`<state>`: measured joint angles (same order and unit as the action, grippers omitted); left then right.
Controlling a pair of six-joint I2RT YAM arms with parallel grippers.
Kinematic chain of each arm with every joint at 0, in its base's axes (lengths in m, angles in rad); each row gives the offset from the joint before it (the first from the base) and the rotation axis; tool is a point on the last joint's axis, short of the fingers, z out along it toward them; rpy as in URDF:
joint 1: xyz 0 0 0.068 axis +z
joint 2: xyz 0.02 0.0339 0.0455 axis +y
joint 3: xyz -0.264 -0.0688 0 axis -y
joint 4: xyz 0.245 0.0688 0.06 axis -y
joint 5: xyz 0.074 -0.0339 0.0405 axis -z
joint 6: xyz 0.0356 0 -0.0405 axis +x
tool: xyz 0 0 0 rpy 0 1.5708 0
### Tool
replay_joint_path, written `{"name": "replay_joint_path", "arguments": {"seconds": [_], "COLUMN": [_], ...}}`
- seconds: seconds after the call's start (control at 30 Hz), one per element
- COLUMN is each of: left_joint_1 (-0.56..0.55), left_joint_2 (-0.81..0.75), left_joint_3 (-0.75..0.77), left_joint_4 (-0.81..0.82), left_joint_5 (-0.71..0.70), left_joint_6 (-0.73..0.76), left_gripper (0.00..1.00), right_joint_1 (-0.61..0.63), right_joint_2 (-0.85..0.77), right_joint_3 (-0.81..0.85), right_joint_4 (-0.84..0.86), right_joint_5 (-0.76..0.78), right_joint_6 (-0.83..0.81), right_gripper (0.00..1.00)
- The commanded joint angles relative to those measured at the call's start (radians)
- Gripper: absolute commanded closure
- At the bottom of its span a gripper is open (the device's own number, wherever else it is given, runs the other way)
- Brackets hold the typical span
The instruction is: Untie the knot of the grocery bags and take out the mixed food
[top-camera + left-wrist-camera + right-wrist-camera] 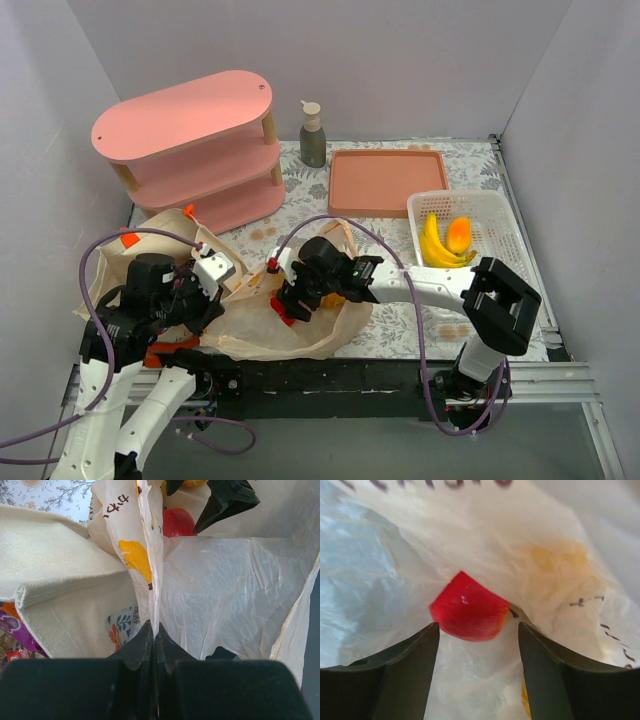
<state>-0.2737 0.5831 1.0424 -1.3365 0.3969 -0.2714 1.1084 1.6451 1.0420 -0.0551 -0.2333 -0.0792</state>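
Floral-patterned worktop (300,210) between grey walls carries the tan plastic bag (270,330) at its near edge, with the cream canvas tote (165,222) just beside it on the left. The left claw (152,630) is pressed together, pinching a raised fold of the plastic bag's thin film, with the tote's cloth lying next to it. The right claw (478,626) reaches into the bag's mouth with its fingers spread wide, holding nothing. The red apple (468,611) lies on the film inside the bag just beyond the gap between them, apparently untouched. Bananas (435,250) and an orange fruit (458,235) sit in the white mesh basket (500,215) at right.
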Motion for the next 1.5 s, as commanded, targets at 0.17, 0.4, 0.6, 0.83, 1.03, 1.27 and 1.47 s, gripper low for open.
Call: {"name": "replay_joint_path", "arguments": {"seconds": [0.17,0.4,0.6,0.83,1.03,1.27,1.47], "left_joint_1": [0.025,0.033,0.048,0.051,0.051,0.051,0.05], "left_joint_2": [0.007,0.024,0.023,0.009,0.009,0.026,0.018], "left_joint_3": [0.007,0.024,0.024,-0.011,-0.019,0.022,0.021], "left_joint_4": [-0.029,-0.023,-0.01,0.007,0.017,-0.024,-0.027], "left_joint_5": [0.031,0.03,0.023,-0.007,-0.023,-0.023,-0.035], "left_joint_6": [-0.02,-0.023,-0.026,-0.006,0.005,0.018,0.009], "left_gripper": [1.0,1.0,1.0,1.0,1.0,1.0,1.0], "right_joint_1": [0.008,0.007,-0.005,-0.021,-0.019,-0.01,-0.022], "right_joint_2": [0.085,0.128,0.009,-0.234,-0.349,-0.206,-0.033], "right_joint_3": [0.066,0.038,0.035,-0.049,-0.14,-0.086,0.015], "right_joint_4": [0.041,0.027,0.041,-0.089,-0.126,0.004,0.044], "right_joint_5": [-0.035,0.005,-0.018,-0.179,-0.262,-0.144,-0.02], "right_joint_6": [0.114,0.09,-0.025,-0.266,-0.318,-0.157,-0.082], "right_gripper": [0.21,0.26,0.82,0.99,0.99,0.83,0.26]}}
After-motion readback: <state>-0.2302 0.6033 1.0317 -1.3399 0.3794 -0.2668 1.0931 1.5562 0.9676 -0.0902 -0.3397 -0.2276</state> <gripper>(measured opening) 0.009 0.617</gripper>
